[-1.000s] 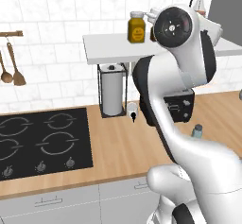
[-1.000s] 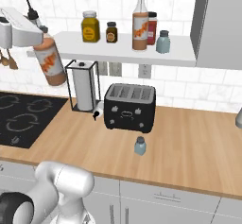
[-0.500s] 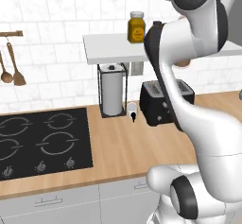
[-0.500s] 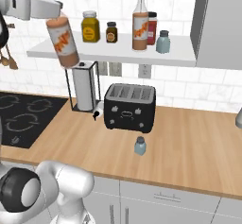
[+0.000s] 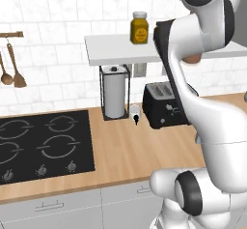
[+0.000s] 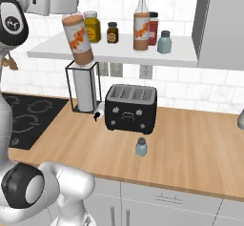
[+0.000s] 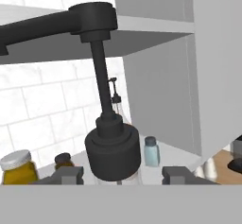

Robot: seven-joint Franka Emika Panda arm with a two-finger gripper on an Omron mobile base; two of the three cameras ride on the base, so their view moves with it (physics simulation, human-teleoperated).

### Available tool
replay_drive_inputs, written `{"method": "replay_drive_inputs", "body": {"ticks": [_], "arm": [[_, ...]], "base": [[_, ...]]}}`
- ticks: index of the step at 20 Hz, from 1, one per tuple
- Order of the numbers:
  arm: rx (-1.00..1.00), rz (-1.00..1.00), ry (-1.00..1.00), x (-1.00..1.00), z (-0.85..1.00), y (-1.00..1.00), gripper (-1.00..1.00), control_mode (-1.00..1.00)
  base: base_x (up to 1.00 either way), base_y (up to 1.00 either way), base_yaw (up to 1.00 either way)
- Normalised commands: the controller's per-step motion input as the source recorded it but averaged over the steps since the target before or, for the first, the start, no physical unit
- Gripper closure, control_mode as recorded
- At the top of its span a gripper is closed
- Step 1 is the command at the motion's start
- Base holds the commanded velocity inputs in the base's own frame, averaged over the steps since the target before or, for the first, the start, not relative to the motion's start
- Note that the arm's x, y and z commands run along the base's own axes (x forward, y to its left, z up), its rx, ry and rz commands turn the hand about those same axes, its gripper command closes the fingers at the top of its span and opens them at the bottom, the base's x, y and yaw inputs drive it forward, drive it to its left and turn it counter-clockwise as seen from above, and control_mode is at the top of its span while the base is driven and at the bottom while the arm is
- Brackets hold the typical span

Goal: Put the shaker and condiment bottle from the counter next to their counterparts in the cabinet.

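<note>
Showing a wooden counter (image 5: 125,150) with a hob (image 5: 43,146), the left base view has white tiles behind the shelf (image 5: 116,49). In the right view, the gripper (image 6: 71,14) holds the bottle (image 6: 77,39) tilted before the shelf's left end; the shaker (image 6: 141,147) stands by the toaster (image 6: 131,108). The hand view shows fingers (image 7: 66,175) closed on the bottle's neck.

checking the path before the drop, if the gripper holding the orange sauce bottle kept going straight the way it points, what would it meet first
The gripper, shut on the tall orange-brown sauce bottle, faces along the white wall shelf. First in line looks to be the twin orange bottle with black spout, just ahead of the small blue-grey shaker; depth is unclear.
</note>
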Motion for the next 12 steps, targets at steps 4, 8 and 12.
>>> {"method": "replay_drive_inputs", "body": {"ticks": [4, 8, 12], "arm": [[-0.01, 0.0, -0.03, 0.18, 0.0, -0.07, 1.0, -1.0], [-0.03, 0.0, -0.03, 0.29, -0.01, -0.01, 1.0, -1.0], [0.0, -0.01, 0.0, 0.51, 0.0, -0.05, 1.0, -1.0]], "base": [[0.0, 0.0, 0.0], [0.0, 0.0, 0.0], [0.0, 0.0, 0.0]]}}
